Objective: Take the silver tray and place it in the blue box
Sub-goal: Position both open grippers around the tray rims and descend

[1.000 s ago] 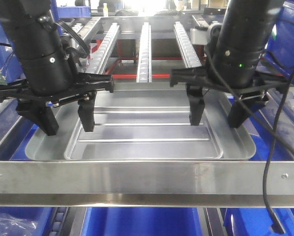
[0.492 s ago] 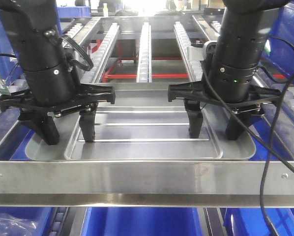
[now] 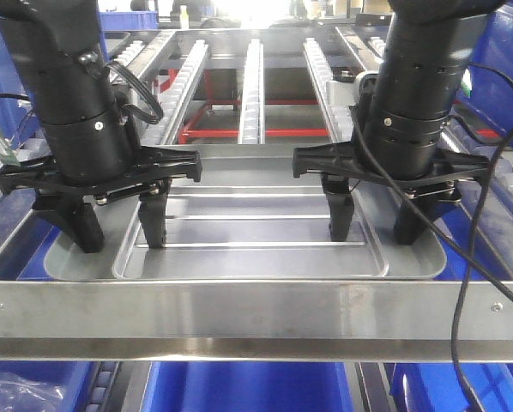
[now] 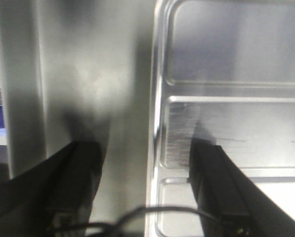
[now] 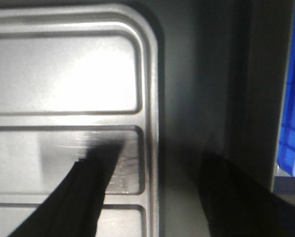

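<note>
Silver tray [image 3: 248, 257] lies beneath left gripper [image 3: 122, 242] and right gripper [image 3: 375, 236], both agape

Steel roller rack [image 3: 239, 311] bearing silver tray [image 3: 256, 230]

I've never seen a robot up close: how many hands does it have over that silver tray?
2. The left hand is over the tray's left end, the right hand over its right end. Each is open, straddling the tray's inner step. None seems hidden.

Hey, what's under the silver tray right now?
Blue shows beyond near corners of the silver tray, apparently the blue box. Whatever lies directly beneath is covered by the tray and the steel bar in front.
</note>
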